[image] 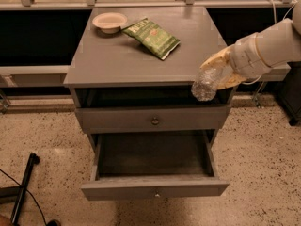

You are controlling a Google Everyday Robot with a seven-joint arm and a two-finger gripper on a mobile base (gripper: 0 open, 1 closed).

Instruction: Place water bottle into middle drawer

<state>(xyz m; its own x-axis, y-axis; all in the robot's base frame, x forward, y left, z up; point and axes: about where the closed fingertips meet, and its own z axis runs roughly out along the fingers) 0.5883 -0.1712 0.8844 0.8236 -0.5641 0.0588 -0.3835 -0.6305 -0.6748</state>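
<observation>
The water bottle (205, 84) is a clear crinkled plastic bottle held tilted, bottom down, in my gripper (220, 72), which is shut on it. My white arm reaches in from the right. The bottle hangs in front of the cabinet's right front corner, above the right side of the middle drawer (155, 186). That drawer is pulled open, grey, with a dark interior and a small knob at its front centre. The bottle is well above the drawer and apart from it.
The upper grey drawer (153, 119) with a round metal knob is shut. On the cabinet top (117, 60) lie a green snack bag (151, 36) and a small white bowl (110, 21). A dark pole (23, 187) leans on the speckled floor at the left.
</observation>
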